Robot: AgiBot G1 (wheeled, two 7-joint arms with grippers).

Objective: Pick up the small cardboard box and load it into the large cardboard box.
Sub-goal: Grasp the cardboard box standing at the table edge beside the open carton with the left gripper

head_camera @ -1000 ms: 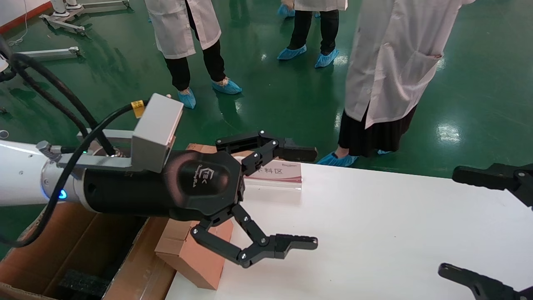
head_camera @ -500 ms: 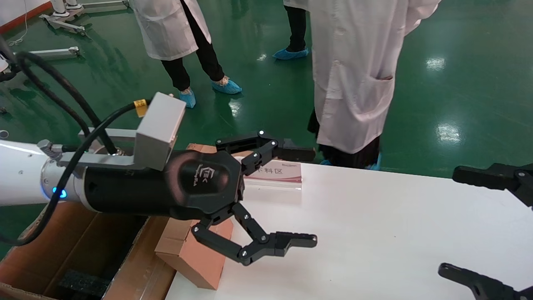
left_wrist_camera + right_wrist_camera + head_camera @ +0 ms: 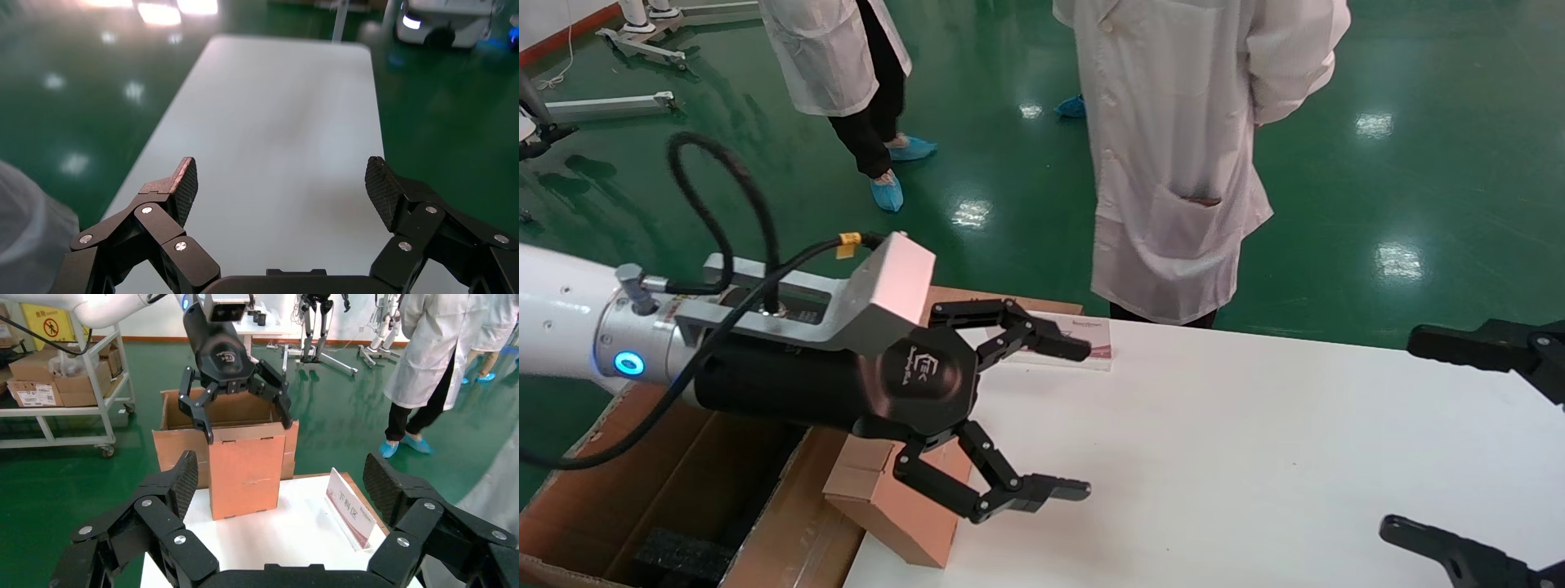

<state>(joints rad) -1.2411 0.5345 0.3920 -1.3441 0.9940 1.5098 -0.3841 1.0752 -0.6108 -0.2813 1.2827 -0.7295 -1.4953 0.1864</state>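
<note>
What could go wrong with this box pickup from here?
The small box stands on end at the table edge beside the big box; a bump might topple it. The open left end effector hovers above it, barely wider, so a finger may snag the top. A person stands close.

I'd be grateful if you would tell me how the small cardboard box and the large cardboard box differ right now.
The small cardboard box stands upright and closed on the white table's end; the large cardboard box sits lower, beside that end, with its top open. The small one is orange-brown and far smaller; the large one is duller brown, with black foam inside. The open left gripper hovers over the small box, touching neither. Both are corrugated cardboard.
</note>
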